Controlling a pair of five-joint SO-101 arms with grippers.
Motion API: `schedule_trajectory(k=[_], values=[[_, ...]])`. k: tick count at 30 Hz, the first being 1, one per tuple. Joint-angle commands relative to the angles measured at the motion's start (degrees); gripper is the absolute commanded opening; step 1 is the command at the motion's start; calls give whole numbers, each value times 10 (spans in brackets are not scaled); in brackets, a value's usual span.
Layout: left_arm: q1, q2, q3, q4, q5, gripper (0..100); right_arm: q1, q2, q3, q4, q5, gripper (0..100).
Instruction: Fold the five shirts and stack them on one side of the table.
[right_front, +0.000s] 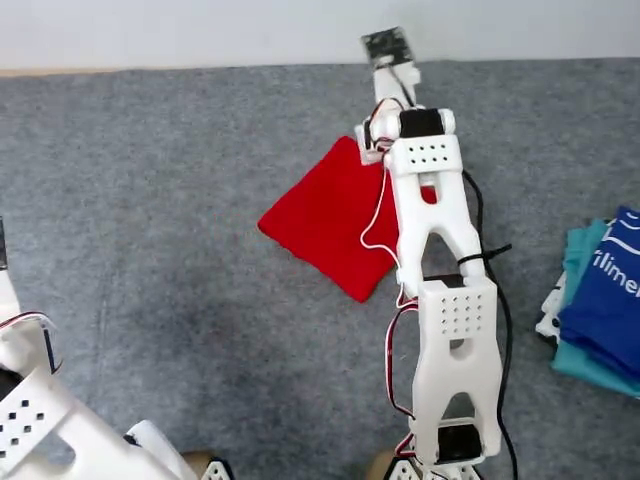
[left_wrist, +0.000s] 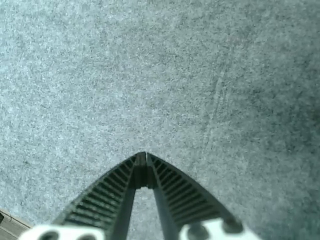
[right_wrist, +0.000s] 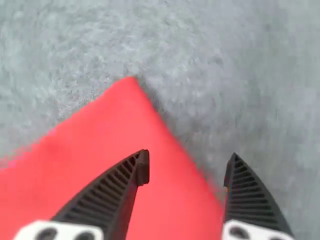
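Note:
A folded red shirt (right_front: 325, 220) lies as a tilted square on the grey felt table (right_front: 150, 200), near the back middle. My right arm (right_front: 445, 300) stretches from the front edge out over the shirt's right side. In the right wrist view my right gripper (right_wrist: 189, 165) hangs open just above a corner of the red shirt (right_wrist: 100, 165), one finger over the cloth and the other over the felt beside it. My left arm (right_front: 40, 420) sits at the front left corner. Its gripper (left_wrist: 146, 159) is shut, empty, above bare felt.
At the right edge lies a stack of folded shirts, a blue one (right_front: 610, 290) on top of a teal one (right_front: 585, 365), with a white and black piece (right_front: 550, 310) showing beneath. A pale wall runs along the table's far edge.

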Motion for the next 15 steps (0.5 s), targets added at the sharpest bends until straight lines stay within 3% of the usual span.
schedule_trajectory(k=[1,4,12,15], values=[[1,-4,13,-20,-5,3,-20,-53,-43,33,-201,247],[1,-4,25,-28,-5,3,-27,-60,-46,79,-302,247],[1,-4,22,-28,-5,3,-54,-102,-46,263,-382,249],[1,-4,25,-28,-5,3,-58,-116,-46,297,-400,292]])
